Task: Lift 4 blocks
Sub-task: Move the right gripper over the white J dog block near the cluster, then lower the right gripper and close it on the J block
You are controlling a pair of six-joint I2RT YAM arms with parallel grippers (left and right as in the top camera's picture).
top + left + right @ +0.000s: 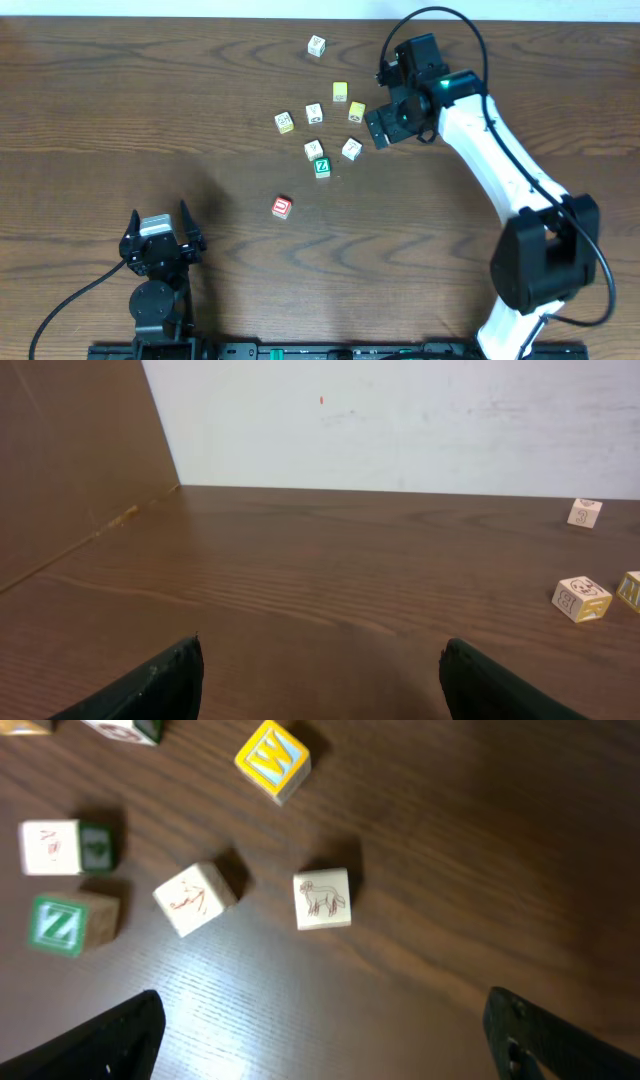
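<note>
Basically at zero: lifted none of four. Saw green Z block [322,167] on counter [100,100], white blocks [313,150] [351,149] just above it, red block [282,207] below-left. Held right hand [379,127] wide and empty up-right of Z, left hand [160,220] wide, far below-left.

Painted wooden blocks [322,167] on a dark, wood-grain table [150,110].

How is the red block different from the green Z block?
The red block has a red face with a white mark too small to read; the green Z block has a green face with a white Z. The red block sits alone; the green Z block sits close beside a white-faced block. Both are small cubes on the table, unheld.
</note>
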